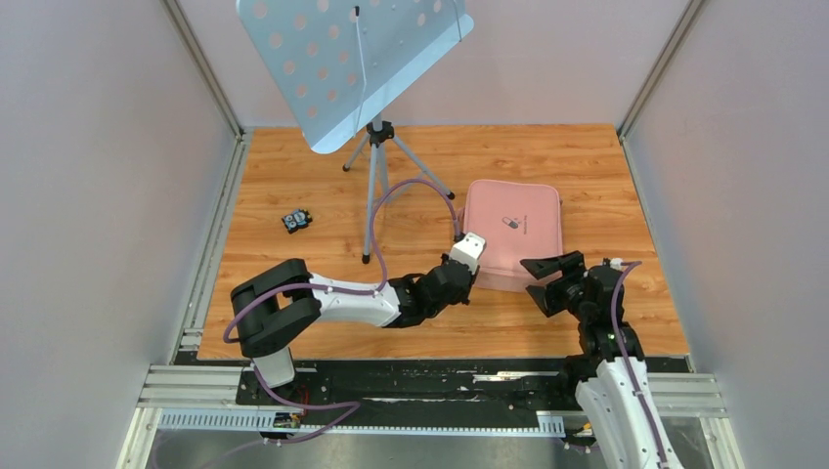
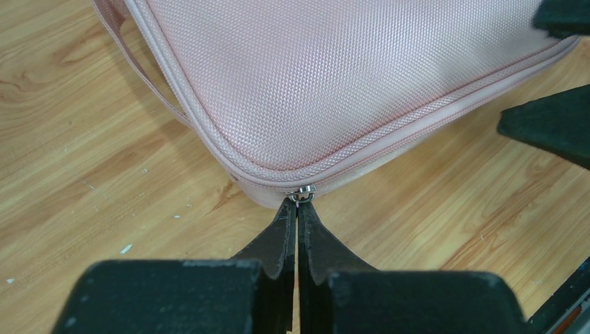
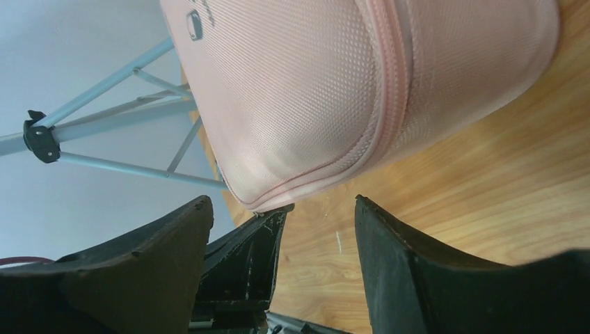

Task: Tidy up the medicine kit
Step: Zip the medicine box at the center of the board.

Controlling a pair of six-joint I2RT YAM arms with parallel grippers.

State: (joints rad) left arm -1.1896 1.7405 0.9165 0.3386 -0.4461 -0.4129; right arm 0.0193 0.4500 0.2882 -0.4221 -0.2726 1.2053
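The pink medicine kit [image 1: 510,230] lies zipped shut on the wooden table, its lid with the small dark logo facing up. My left gripper [image 1: 473,282] is at the case's near-left corner. In the left wrist view, the left gripper [image 2: 298,203] is shut on the metal zipper pull [image 2: 302,194] at the corner of the kit [image 2: 334,76]. My right gripper [image 1: 537,281] stands open just off the kit's near edge, holding nothing. In the right wrist view, the right gripper [image 3: 283,202] has spread fingers that frame the kit's [image 3: 306,90] rounded corner.
A music stand [image 1: 376,147] stands at the back, its perforated tray [image 1: 342,59] tilted above the table and its tripod legs [image 3: 104,118] close to the kit's left side. A small black object [image 1: 296,221] lies on the table to the left. Walls enclose three sides.
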